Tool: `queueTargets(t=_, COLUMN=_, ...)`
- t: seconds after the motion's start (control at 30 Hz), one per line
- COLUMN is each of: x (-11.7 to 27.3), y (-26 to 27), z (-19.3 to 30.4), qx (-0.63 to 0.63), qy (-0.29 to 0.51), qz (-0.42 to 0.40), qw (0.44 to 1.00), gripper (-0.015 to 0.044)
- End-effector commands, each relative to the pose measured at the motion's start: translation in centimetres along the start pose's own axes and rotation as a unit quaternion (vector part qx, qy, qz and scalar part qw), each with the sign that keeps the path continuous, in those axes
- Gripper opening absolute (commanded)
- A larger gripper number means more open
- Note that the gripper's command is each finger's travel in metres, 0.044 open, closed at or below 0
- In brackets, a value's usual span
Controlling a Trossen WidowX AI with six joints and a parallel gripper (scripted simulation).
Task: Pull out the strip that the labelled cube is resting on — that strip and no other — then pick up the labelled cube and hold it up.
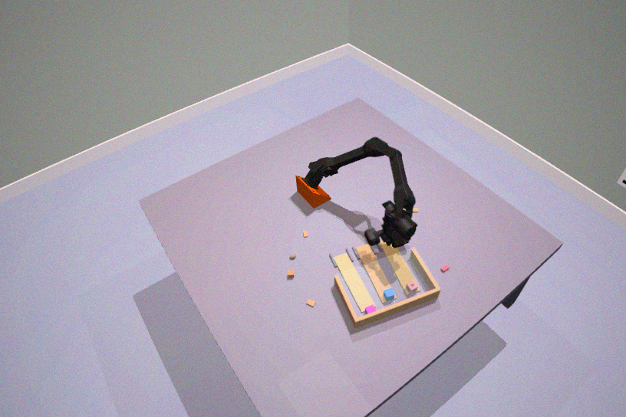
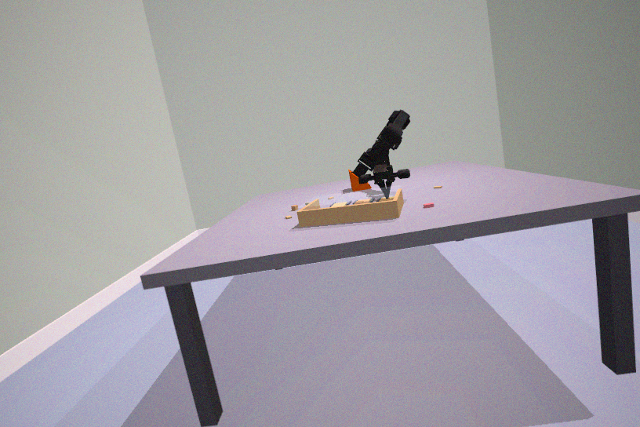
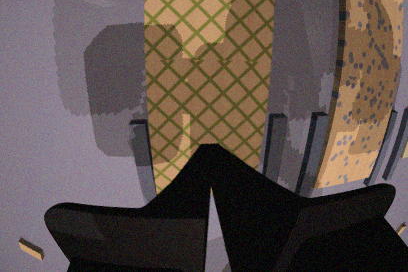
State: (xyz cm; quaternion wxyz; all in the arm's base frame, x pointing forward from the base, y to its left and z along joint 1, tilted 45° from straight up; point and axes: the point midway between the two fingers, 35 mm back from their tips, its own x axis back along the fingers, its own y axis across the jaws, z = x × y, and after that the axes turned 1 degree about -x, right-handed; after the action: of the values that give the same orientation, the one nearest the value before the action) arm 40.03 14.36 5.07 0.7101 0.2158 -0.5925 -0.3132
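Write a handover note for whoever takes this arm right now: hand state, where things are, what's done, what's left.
Hand: shut, holding nothing, tips pointing down at the near end of the crosshatched strip; contact cannot be told.
Things: three strips lie in the tray. The pink cube, which looks to carry the mark, sits at the far end of the crosshatched strip. The blue cube and magenta cube sit on the other two.
Done: hand lined up on the strip.
Left: pull that strip out, then lift the pink cube.
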Motion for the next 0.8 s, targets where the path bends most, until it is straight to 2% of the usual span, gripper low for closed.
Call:
queueTargets(t=0.0, x=-0.01, y=0.08, z=-0.01, qx=-0.001, qy=0.0, qz=-0.002, qw=1.0, gripper=0.0)
queueTargets(t=0.77, x=-0.23, y=0.09, z=-0.02, qx=-0.001, qy=0.0, qz=-0.002, qw=1.0, gripper=0.0)
